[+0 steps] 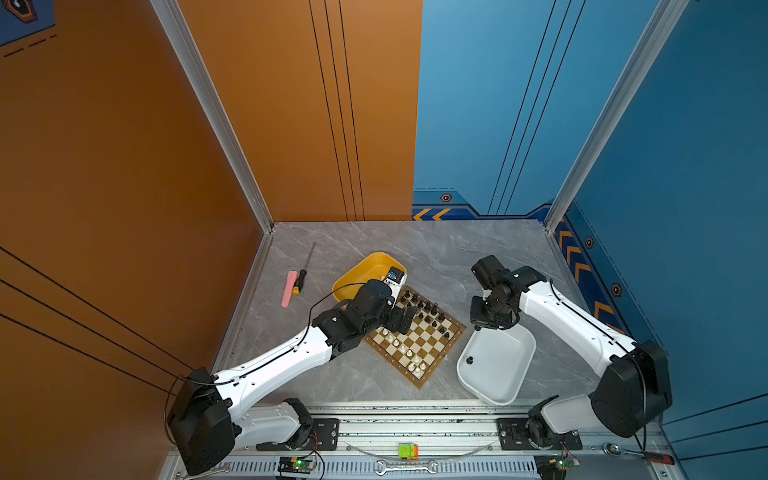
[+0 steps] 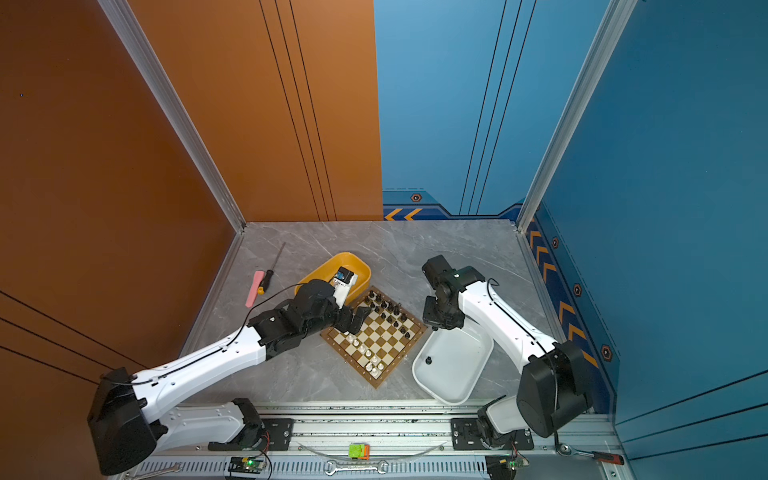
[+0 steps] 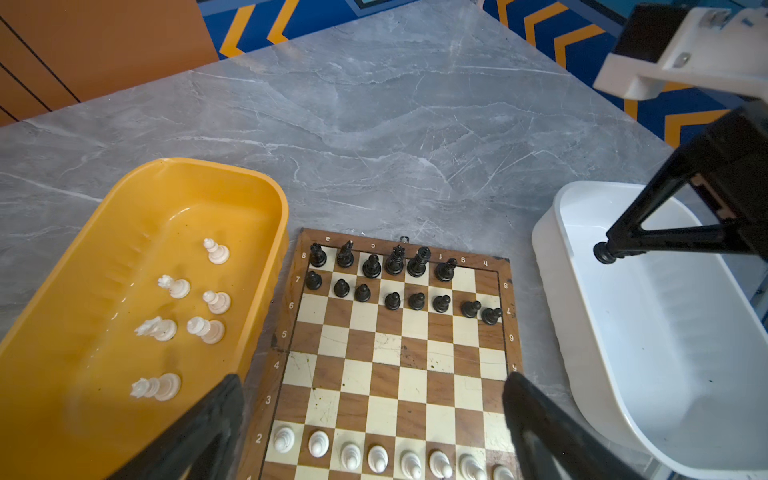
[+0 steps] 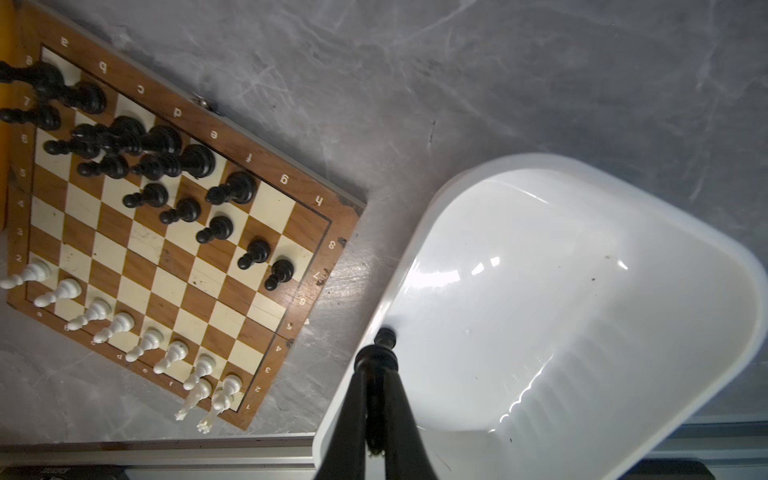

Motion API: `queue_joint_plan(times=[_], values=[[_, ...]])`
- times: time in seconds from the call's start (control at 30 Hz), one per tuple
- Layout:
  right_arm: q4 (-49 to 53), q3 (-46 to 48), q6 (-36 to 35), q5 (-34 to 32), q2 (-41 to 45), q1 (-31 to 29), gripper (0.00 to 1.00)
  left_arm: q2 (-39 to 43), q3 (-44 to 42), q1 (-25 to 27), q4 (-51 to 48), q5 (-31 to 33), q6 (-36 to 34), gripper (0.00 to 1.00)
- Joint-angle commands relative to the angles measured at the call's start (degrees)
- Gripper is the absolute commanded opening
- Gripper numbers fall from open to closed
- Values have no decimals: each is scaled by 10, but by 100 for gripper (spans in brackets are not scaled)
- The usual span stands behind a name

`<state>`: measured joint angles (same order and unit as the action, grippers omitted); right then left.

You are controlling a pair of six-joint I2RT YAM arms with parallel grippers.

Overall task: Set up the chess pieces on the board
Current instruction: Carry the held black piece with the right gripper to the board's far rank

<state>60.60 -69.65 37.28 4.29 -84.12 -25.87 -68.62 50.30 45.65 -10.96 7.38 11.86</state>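
Observation:
The board (image 1: 432,353) (image 2: 390,353) (image 3: 399,353) (image 4: 178,266) lies mid-table. Black chess pieces (image 3: 392,266) (image 4: 195,160) stand on its two far rows. White pawns (image 3: 378,457) line a near row, with two taller white pieces (image 4: 208,399) behind them. Several white pieces (image 3: 174,286) lie in the yellow tray (image 1: 361,270) (image 2: 324,270) (image 3: 208,166). My left gripper (image 1: 402,323) (image 2: 355,321) (image 3: 372,378) hangs open and empty over the board. My right gripper (image 4: 376,370) (image 3: 609,249) is shut on a black piece (image 4: 376,355) (image 3: 602,253) above the white tray (image 1: 507,374) (image 2: 457,374) (image 3: 665,332) (image 4: 582,291), by its board-side wall. A black piece (image 1: 469,360) (image 2: 428,360) shows there in both top views.
A pink strip (image 1: 289,289) and a screwdriver (image 1: 301,278) lie at the back left of the grey table. Wrenches (image 1: 405,468) and a green-orange block (image 1: 407,451) sit on the front rail. Orange and blue walls close in the left, back and right.

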Motion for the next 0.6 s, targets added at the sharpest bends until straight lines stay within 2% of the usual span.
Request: queue_joint_plan(times=[0.0, 0.3, 0.57], values=[[29, -43, -24, -3, -41, -3, 3, 29, -14, -7, -4, 30, 2, 98], [25, -132, -52, 15, -163, -30, 3, 91, -47, -23, -29, 64, 17, 98], [9, -147, -59, 30, -223, -45, 3, 132, -70, -42, -46, 75, 26, 98]])
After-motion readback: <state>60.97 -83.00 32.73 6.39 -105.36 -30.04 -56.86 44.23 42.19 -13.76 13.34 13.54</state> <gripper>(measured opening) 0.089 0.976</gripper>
